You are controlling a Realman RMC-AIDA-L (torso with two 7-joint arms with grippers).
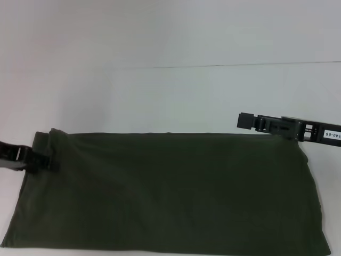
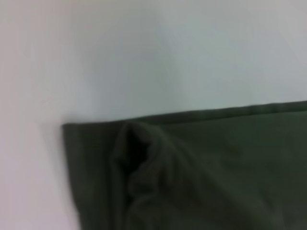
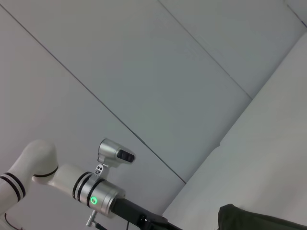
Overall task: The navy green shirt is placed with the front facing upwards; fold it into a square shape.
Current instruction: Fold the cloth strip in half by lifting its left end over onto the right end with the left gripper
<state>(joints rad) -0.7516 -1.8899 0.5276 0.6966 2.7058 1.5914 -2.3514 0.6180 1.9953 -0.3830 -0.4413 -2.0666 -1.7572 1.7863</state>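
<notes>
A: Shirt (image 1: 170, 192) is a plain green rectangle on the white tabletop (image 1: 160, 96), near edge just in view.
B: Left claw (image 1: 48, 161) sits at its left edge, right claw (image 1: 246, 121) above the far-right corner. The right doesn't grip the shirt; can't tell the left's grip.

The navy green shirt (image 1: 170, 192) is matt, soft-looking cloth on a smooth, apparently matt white table (image 1: 160, 96).

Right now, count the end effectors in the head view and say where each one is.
2. The left end effector sits at the navy green shirt's far left corner. The right end effector hangs just above the shirt's far right edge, pointing inward.
</notes>
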